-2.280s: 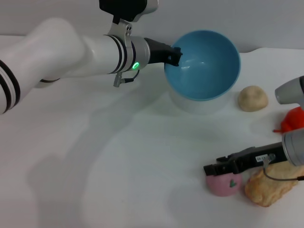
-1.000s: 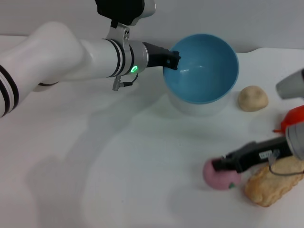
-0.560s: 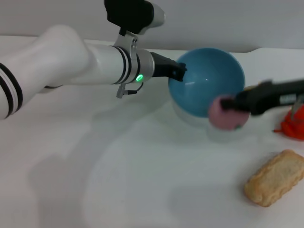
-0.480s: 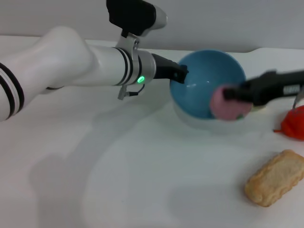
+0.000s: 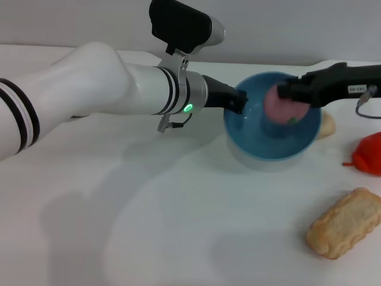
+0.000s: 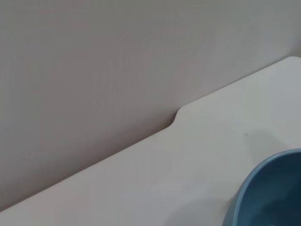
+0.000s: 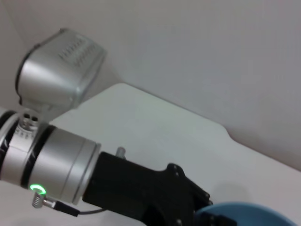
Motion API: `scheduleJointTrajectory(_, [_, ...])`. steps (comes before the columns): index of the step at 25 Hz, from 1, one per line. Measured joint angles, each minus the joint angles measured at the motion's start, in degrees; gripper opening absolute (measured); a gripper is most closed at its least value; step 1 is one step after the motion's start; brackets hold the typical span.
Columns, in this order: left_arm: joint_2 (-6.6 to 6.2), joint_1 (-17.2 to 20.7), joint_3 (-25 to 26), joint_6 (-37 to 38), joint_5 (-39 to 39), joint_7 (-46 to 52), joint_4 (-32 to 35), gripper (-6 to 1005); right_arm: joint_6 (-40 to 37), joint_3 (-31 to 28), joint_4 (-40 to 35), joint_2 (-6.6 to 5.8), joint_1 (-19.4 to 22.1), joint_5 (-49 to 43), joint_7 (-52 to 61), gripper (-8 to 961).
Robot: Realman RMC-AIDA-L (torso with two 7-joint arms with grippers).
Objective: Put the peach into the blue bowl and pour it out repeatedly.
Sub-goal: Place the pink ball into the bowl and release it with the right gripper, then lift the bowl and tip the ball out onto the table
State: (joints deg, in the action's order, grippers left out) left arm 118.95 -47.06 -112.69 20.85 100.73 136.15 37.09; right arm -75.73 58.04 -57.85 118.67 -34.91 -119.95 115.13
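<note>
The right hand [image 5: 281, 94] pinches the peach [image 5: 284, 107] and holds it directly above the hollow of the blue bowl [image 5: 271, 146], inside the ring of the rim and seemingly clear of the bowl's floor. That is the relation the coming move turns on: the bowl lies straight beneath the fruit, so by my judgement the release needs only a parting of the fingers, with no sideways travel. The peach is round and has no long axis to mind; its small green stem faces down and toward the bench [image 5: 178, 238].

Across the bowl from the right hand, the left hand [image 5: 238, 102] is pressed together on the rim on the bowl's left side and steadies it. The right wrist view shows the same dark hand meeting the blue edge. The left hand is nearer to the bowl, the right hand to the fruit, so each is already at its own thing.

Counted: one peach, one blue bowl, two hands.

Beyond the bowl from the left hand, just behind the rim and under the right hand, a beige lumpy ball [image 5: 328, 124] peeps out, mostly hidden. Farther off on that side lie one red item [image 5: 368, 156] at the picture's edge and one tan bread-like piece [image 5: 344, 223], well apart from the bowl.
</note>
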Motion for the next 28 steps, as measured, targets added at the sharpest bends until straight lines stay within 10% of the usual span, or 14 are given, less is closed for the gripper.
scheduleJointTrajectory(16, [-0.19, 0.20, -1.85, -2.84, 0.33, -0.70, -0.02, -1, 13.23, -9.18, 0.29, 0.36, 11.01, 12.88, -19.35, 549])
scheduleJointTrajectory(28, [-0.08, -1.45, -6.89, -11.06, 16.86, -0.97, 4.94, -2, 14.14, -18.90, 29.63, 0.17, 22.80, 51.49, -58.05, 601])
